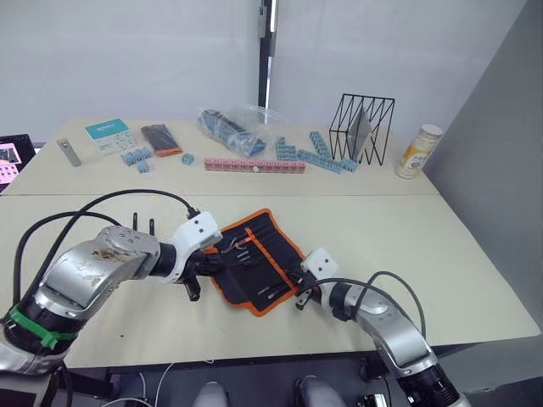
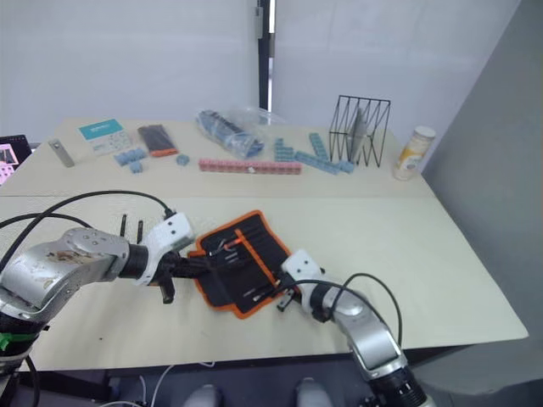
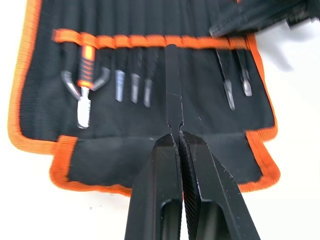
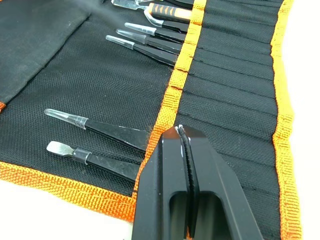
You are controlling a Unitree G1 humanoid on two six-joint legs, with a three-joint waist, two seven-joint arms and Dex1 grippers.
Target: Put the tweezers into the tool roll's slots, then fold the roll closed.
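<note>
Left tool (image 3: 176, 137) clamped on a tweezer (image 3: 173, 85) over the tool roll (image 1: 273, 246); right tool (image 4: 181, 134) together, pinning the stripe; misaligned tip may snag a slot's (image 4: 227, 80) edge.

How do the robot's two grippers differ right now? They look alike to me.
The left gripper is shut on a tweezers, steering it toward the orange stripe of the tool roll; the right gripper is shut with nothing between its fingers. The left comes in at the roll's flap edge, while the right presses down at the stripe on the opposite side. Both are black, two-fingered and over the open roll.
</note>
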